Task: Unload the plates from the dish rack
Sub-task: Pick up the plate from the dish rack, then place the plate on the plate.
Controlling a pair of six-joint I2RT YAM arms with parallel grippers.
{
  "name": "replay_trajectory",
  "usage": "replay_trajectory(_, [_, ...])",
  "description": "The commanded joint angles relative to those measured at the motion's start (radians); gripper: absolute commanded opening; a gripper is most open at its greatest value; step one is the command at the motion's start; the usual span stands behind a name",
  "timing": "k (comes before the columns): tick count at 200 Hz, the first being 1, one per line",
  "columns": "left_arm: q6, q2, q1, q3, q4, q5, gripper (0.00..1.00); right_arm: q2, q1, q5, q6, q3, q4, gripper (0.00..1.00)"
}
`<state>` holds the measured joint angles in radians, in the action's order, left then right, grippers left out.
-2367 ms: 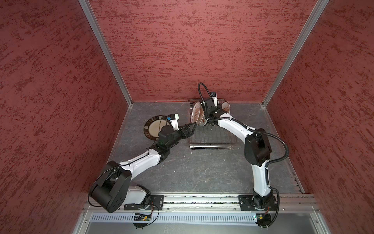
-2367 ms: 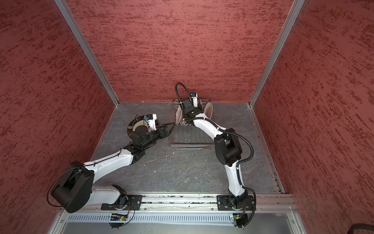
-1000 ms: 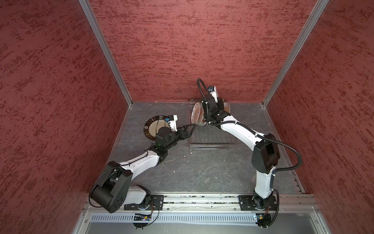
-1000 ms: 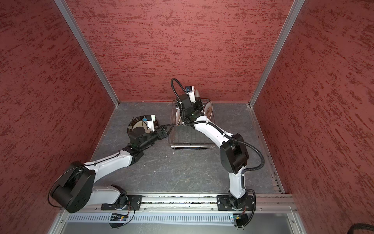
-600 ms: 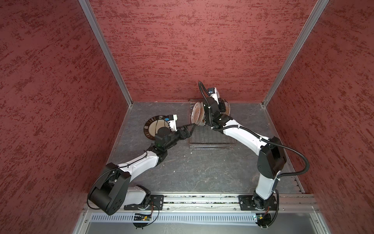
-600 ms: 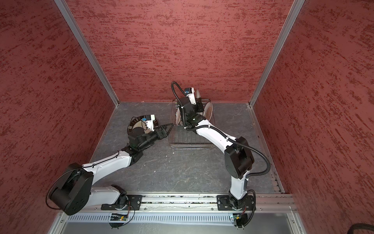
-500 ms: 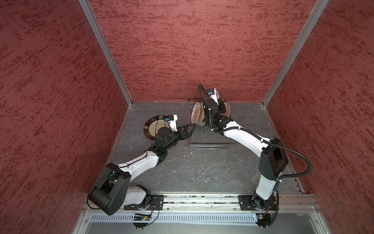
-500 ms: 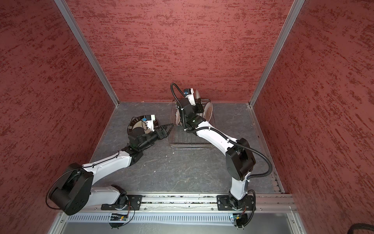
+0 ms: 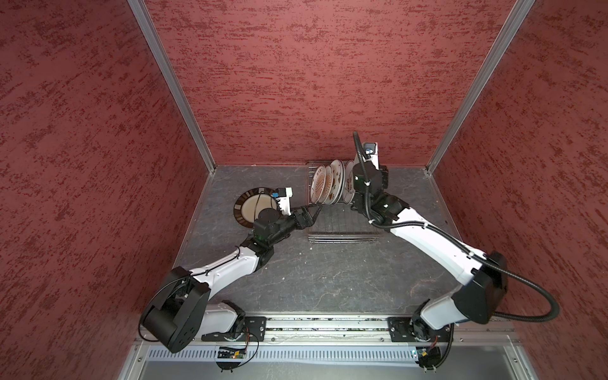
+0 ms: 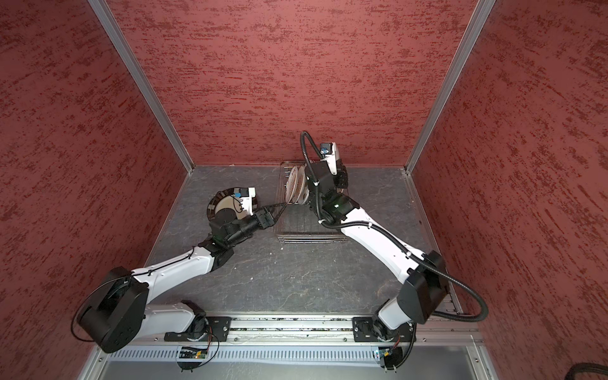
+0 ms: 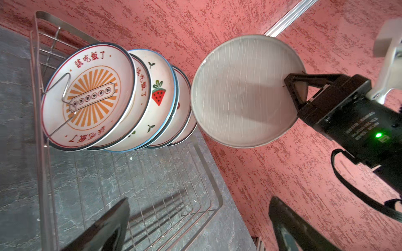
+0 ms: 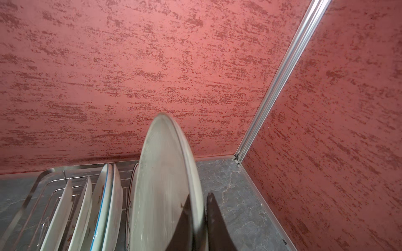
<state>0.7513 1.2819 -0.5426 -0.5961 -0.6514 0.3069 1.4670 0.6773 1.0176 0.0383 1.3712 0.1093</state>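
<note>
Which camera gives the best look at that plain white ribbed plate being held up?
The left wrist view: the ribbed white plate faces it fully, ridges clear, the right jaws pinching its rim. The right wrist view sees it nearly edge-on. In both top views it is small and largely hidden behind the right arm.

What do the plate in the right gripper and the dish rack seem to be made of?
The ribbed plate looks like glazed ceramic, though melamine is possible: off-white, with a soft sheen and fine raised lines across its face. The dish rack looks like polished steel wire: thin silver rods and a thicker rim, both with bright reflections.
</note>
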Motion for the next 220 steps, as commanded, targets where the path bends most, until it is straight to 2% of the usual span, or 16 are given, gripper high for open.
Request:
replay_trajectory(1, [-0.032, -0.056, -0.027, 0.011, -0.012, 0.013, 0.99, -0.139, -0.018, -0.175, -0.158, -0.038, -0.003, 0.0])
replay_trajectory(19, [-0.032, -0.08, -0.045, 0.022, -0.008, 0.015, 0.99, -0.222, -0.065, -0.355, -0.251, -0.099, 0.021, 0.0])
replay_trajectory(39, [-0.024, -0.098, -0.075, 0.036, -0.014, 0.014, 0.99, -0.317, -0.109, -0.475, -0.312, -0.181, 0.006, 0.0])
replay_trajectory(85, [0.027, -0.113, -0.162, 0.071, -0.067, -0.053, 1.0, -0.526, -0.282, -0.89, -0.492, -0.378, -0.066, 0.0])
replay_trajectory(108, [0.066, -0.118, -0.18, 0.102, -0.104, -0.113, 0.99, -0.612, -0.329, -1.096, -0.585, -0.46, -0.117, 0.0])
replay_trajectory(145, [0.107, -0.105, -0.212, 0.122, -0.152, -0.162, 0.99, -0.725, -0.334, -1.189, -0.678, -0.587, -0.213, 0.0])
replay_trajectory(170, [0.117, -0.093, -0.239, 0.117, -0.159, -0.226, 1.0, -0.738, -0.336, -1.272, -0.738, -0.649, -0.289, 0.0])
replay_trajectory(192, [0.12, -0.079, -0.259, 0.099, -0.149, -0.248, 0.92, -0.742, -0.335, -1.3, -0.774, -0.703, -0.35, 0.0])
replay_trajectory(220, [0.119, -0.066, -0.288, 0.062, -0.087, -0.277, 0.75, -0.741, -0.336, -1.273, -0.763, -0.731, -0.36, 0.0])
